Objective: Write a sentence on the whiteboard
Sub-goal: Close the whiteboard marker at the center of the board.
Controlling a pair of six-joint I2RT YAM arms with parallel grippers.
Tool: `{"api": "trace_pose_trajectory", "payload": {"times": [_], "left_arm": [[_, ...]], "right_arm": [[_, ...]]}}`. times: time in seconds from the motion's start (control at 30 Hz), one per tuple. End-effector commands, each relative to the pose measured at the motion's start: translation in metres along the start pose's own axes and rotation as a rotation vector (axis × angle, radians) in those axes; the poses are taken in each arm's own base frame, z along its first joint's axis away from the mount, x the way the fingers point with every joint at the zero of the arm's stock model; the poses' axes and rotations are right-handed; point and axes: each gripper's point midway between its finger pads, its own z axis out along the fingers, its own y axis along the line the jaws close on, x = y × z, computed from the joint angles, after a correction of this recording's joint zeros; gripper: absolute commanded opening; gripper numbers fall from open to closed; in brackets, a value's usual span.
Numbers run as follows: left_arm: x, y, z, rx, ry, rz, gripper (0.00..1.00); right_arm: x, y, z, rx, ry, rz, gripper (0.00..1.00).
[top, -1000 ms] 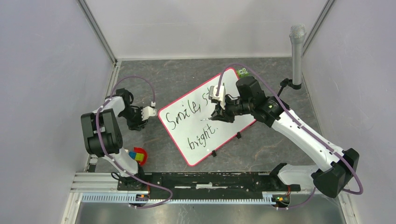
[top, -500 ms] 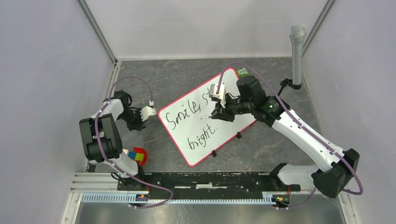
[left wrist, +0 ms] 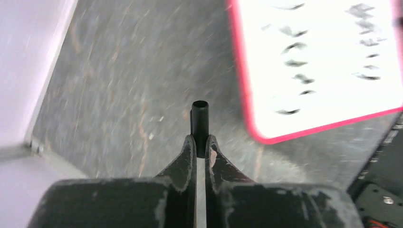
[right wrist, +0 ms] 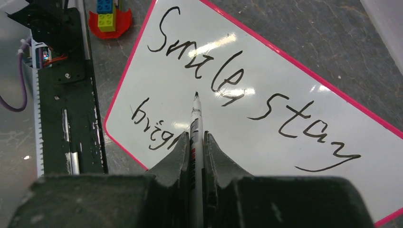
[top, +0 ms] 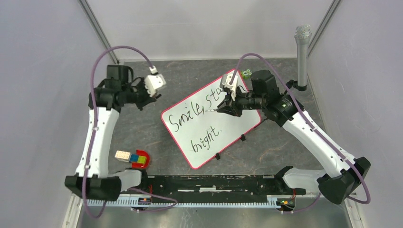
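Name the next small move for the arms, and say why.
Probably bring the left gripper with the cap toward the marker in the right gripper, to cap it. The sentence on the whiteboard reads complete, full stop included, and the left gripper is shut on what looks like the black cap, open end outward.

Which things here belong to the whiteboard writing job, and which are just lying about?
Job in hand:
- whiteboard
- sentence, "Smile, stay bright."
- marker, gripped in the right pincer
- black tube, probably the marker's cap, gripped in the left pincer

Lying about:
- toy blocks on a red dish
- small green thing by the board's far corner
- microphone
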Motion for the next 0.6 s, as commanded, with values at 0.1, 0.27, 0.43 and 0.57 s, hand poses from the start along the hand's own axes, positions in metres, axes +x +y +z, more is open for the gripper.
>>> {"api": "trace_pose_trajectory", "payload": {"times": [0.1, 0.27, 0.43, 0.57], "left_arm": [[-0.043, -0.102, 0.0, 0.187, 0.034, 0.008, 0.02], [-0.048, -0.149, 0.009, 0.331, 0.111, 0.133, 0.02], [-0.062, -0.169, 0.016, 0.36, 0.089, 0.219, 0.02], [-0.072, -0.179, 0.017, 0.377, 0.058, 0.256, 0.02]], "right_arm": [[-0.034, 0.022, -0.011, -0.072, -0.152, 0.049, 0.0], [-0.034, 0.034, -0.006, -0.144, -0.157, 0.14, 0.0], [-0.025, 0.05, 0.001, -0.234, -0.161, 0.262, 0.0], [-0.016, 0.057, 0.006, -0.276, -0.154, 0.331, 0.0]]}}
